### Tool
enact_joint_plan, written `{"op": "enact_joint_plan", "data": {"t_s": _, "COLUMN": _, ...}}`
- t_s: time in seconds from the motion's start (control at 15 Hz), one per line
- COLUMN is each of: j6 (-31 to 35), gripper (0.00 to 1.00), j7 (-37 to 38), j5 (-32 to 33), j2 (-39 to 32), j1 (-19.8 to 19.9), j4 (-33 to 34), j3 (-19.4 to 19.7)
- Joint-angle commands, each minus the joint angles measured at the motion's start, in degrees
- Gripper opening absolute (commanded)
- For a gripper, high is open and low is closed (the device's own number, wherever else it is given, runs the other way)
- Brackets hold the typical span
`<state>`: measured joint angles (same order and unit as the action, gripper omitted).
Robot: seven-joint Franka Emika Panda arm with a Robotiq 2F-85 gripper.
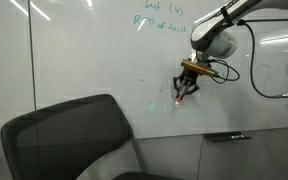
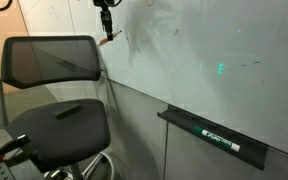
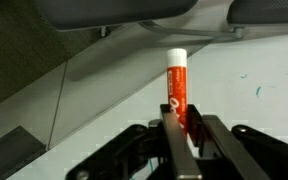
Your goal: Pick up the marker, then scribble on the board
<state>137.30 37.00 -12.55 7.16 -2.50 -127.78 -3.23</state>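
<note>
The gripper pinches the marker; whether its tip touches the glossy white board is unclear. A black mesh chair hides part of the board's lower edge.

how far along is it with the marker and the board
Done: the marker is picked up and clamped in the shut gripper. In hand: its white end points at the board, close to the surface, though contact cannot be confirmed. Left: the scribble itself, since no reddish stroke shows by the tip, only faint green writing higher up and green marks beside the marker.
</note>
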Motion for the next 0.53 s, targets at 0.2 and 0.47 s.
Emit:
{"op": "enact_joint_plan", "data": {"t_s": 0.2, "j6": 6.3, "gripper": 0.05, "j7": 1.1, "j5": -3.87, "j2": 1.06, "j1": 0.28, "j4": 0.44, "j3": -0.21}}
{"op": "enact_joint_plan", "data": {"t_s": 0.47, "j6": 10.05, "gripper": 0.05, "j7": 0.04, "j5": -5.62, "j2": -0.19, "j1": -0.15, "j4": 1.05, "j3": -0.35}}
